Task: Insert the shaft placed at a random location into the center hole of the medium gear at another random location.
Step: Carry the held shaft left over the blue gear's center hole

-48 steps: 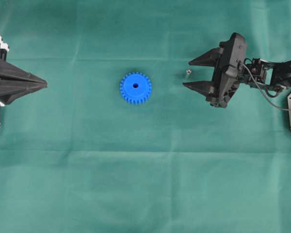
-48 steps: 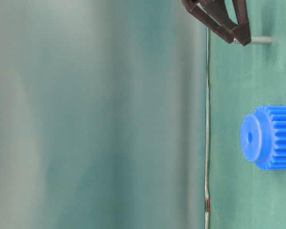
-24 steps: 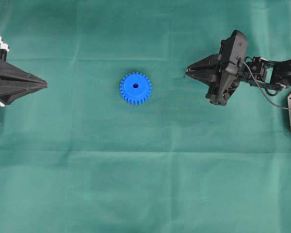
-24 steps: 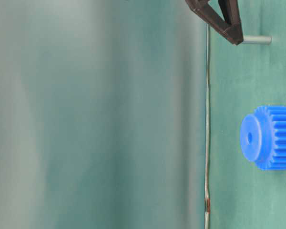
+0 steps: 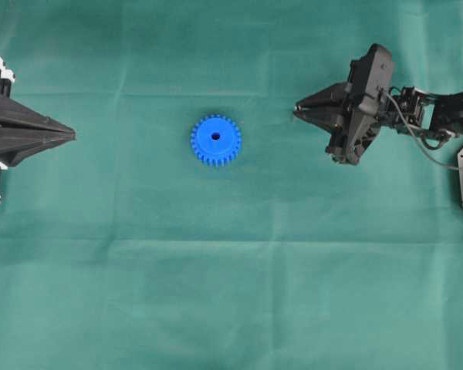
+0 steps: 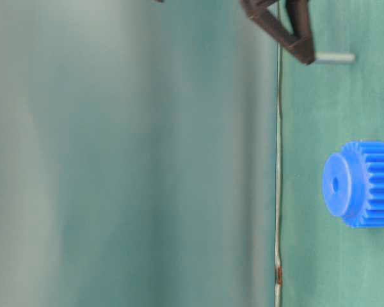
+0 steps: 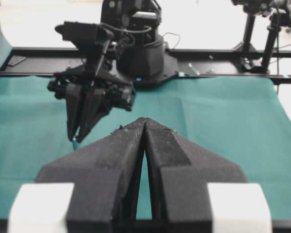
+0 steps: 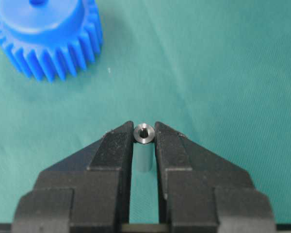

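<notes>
Shaft, a tiny silver-grey metal cylinder pin (image 8: 144, 133), sits clamped between the two black fingertips of the right end effector (image 8: 144, 138), upright w/ its hollow top end facing the wrist cam. In the table-level view the pin (image 6: 335, 58) sticks out from the dark fingertips toward the green cloth; whether its far end touches the cloth can't be told. From overhead the right end effector (image 5: 297, 112) is pinched to a point at right of centre, shaft itself too small to make out there.

Medium gear, a bright blue round plastic toothed wheel (image 5: 215, 139), lies flat on the green cloth-covered tabletop (image 5: 231, 293) near the middle, well apart from both arms. Its centre hole, small dark round opening (image 5: 215, 136), faces up in the raised hub & holds nothing. In the right wrist view the gear (image 8: 46, 36) is ahead & to the left of the gripped pin.

Left end effector (image 5: 72, 135) is at the far left edge, black fingers pressed together w/ nothing between them; same in its own wrist view (image 7: 144, 127).
</notes>
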Controlling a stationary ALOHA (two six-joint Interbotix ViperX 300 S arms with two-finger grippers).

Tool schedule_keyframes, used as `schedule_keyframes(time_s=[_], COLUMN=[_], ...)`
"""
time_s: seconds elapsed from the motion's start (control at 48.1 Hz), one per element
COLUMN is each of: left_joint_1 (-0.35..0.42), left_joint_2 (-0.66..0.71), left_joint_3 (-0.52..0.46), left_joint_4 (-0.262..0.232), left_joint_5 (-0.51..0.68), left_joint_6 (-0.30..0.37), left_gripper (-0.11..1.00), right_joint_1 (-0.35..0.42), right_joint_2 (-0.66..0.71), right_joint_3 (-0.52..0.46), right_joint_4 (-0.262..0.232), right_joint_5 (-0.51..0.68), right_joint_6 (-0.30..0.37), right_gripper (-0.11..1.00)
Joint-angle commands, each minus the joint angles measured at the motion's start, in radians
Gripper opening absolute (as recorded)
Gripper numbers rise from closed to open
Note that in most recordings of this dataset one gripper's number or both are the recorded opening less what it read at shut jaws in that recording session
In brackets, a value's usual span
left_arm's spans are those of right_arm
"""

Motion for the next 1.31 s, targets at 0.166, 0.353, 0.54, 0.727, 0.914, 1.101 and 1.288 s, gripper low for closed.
schedule_keyframes(time_s=[0.166,0.353,0.54,0.727,0.914,1.101,1.288], left_joint_1=[-0.002,-0.002,-0.003,-0.002,-0.002,-0.003,-0.003], left_joint_2=[0.005,0.005,0.005,0.008,0.008,0.008,0.008], left_joint_3=[-0.023,-0.023,-0.021,-0.023,-0.023,-0.021,-0.023], left_joint_4=[0.003,0.003,0.003,0.002,0.003,0.003,0.003], left_joint_5=[-0.005,-0.005,-0.005,-0.005,-0.005,-0.005,-0.005], left_joint_6=[-0.003,-0.002,-0.002,-0.003,-0.003,-0.003,-0.003], left_gripper=[0.00,0.00,0.00,0.00,0.00,0.00,0.00], right_joint_1=[0.000,0.011,0.012,0.037,0.069,0.097,0.123], right_joint_2=[-0.153,-0.222,-0.222,-0.187,-0.098,-0.011,0.066], right_joint_3=[-0.084,-0.109,-0.110,-0.144,-0.229,-0.337,-0.430], right_joint_4=[0.002,0.000,0.000,-0.002,-0.003,-0.005,-0.006], right_joint_5=[0.204,0.285,0.290,0.259,0.256,0.256,0.259], right_joint_6=[0.009,0.009,0.009,0.009,0.009,0.009,0.008], right_gripper=[0.13,0.13,0.13,0.13,0.13,0.13,0.13])
